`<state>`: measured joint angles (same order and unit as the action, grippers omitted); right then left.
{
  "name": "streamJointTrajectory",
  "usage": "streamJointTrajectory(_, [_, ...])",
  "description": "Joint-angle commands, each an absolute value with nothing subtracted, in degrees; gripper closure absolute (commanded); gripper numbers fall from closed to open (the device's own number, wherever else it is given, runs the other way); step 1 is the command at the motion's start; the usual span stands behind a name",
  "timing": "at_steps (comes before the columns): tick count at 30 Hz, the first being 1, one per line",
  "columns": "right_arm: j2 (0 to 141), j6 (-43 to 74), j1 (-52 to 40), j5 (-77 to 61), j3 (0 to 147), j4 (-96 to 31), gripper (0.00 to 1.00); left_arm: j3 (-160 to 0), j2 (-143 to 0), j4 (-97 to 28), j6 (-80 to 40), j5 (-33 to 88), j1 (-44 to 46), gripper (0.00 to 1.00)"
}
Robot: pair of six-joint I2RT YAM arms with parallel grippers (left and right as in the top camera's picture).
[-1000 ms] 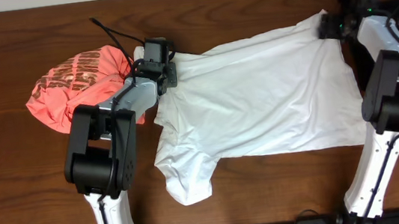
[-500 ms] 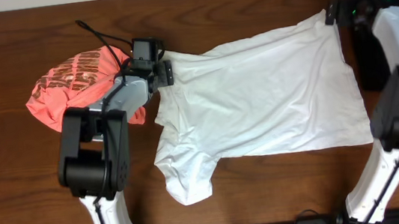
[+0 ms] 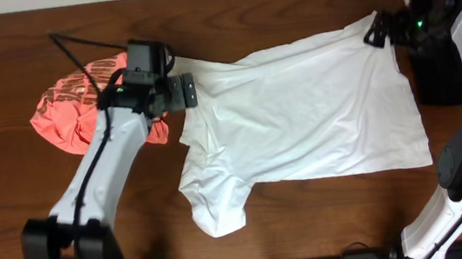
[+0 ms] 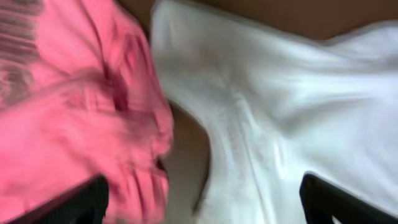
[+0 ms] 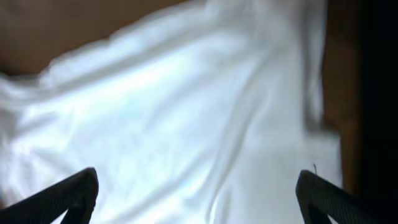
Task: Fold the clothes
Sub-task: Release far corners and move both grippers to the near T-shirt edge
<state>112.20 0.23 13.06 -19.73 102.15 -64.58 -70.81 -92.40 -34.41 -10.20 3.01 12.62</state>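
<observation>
The white T-shirt (image 3: 299, 113) lies spread across the middle of the table, one sleeve bunched toward the front left. The coral-pink shirt (image 3: 59, 114) sits crumpled at the back left. My left gripper (image 3: 186, 92) hovers over the white shirt's back left corner, beside the pink shirt. In the left wrist view it (image 4: 205, 208) is open, with the pink shirt (image 4: 74, 112) and the white T-shirt (image 4: 280, 124) below. My right gripper (image 3: 374, 33) is over the white shirt's back right corner. It (image 5: 199, 199) is open above the white cloth (image 5: 186, 112), holding nothing.
A black folded garment (image 3: 438, 71) lies at the right edge of the table, just past the white shirt; it shows as a dark strip (image 5: 379, 93) in the right wrist view. A black cable (image 3: 74, 56) trails behind the left arm.
My left gripper has opened and let go of the white shirt's corner, and its arm has risen. The right arm has lifted. The white shirt stays put.
</observation>
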Motion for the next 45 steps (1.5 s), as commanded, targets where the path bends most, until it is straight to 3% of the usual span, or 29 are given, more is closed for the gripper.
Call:
streamJointTrajectory(1, [111.31,-0.54,13.96,-18.57,102.35,-69.54,0.01,-70.89,-90.06,-40.1,-13.06,10.72,12.45,0.02])
streamJointTrajectory(8, [110.87,-0.14,13.96,-15.05,102.3,-80.07,0.05,-70.89,-88.99,-58.0,-15.57,11.79,13.78,0.02])
streamJointTrajectory(13, [106.74,3.36,13.74,-9.3,100.79,-83.18,0.05,-70.61,-87.94,-63.7,-15.9,11.7,17.45,0.02])
streamJointTrajectory(26, [75.79,12.95,13.76,0.6,67.29,-69.47,0.01,-62.02,-74.3,-65.43,-29.02,-0.36,25.28,0.02])
streamJointTrajectory(33, [72.99,31.22,13.76,3.64,53.28,-61.6,0.01,-49.84,-71.31,-55.0,-44.53,-4.32,25.26,0.02])
streamJointTrajectory(41, [73.03,61.25,13.82,11.88,49.82,-57.25,0.01,-45.36,-73.25,-45.1,-48.21,-4.56,25.26,0.02])
streamJointTrajectory(45, [73.14,68.51,13.8,12.12,49.8,-57.47,0.01,-45.36,-73.32,-44.21,-61.39,-4.45,25.3,0.02])
